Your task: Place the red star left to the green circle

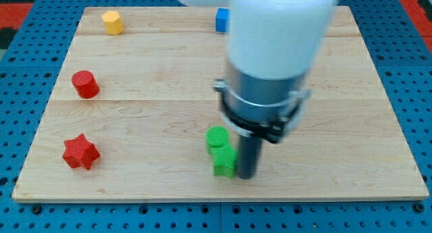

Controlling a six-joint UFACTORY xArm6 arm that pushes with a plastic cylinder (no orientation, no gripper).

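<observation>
The red star (80, 152) lies near the board's lower left corner. The green circle (217, 137) sits low in the middle of the board, touching a second green block (224, 161) just below it. My tip (246, 175) rests on the board right beside that lower green block, on its right side, and well to the right of the red star. The arm's white and grey body (273, 50) hangs over the upper middle of the view and hides the board behind it.
A red cylinder (85, 84) stands at the left. A yellow block (112, 21) is at the upper left. A blue block (221, 20) at the top middle is partly hidden by the arm. The wooden board (135, 111) lies on a blue perforated surface.
</observation>
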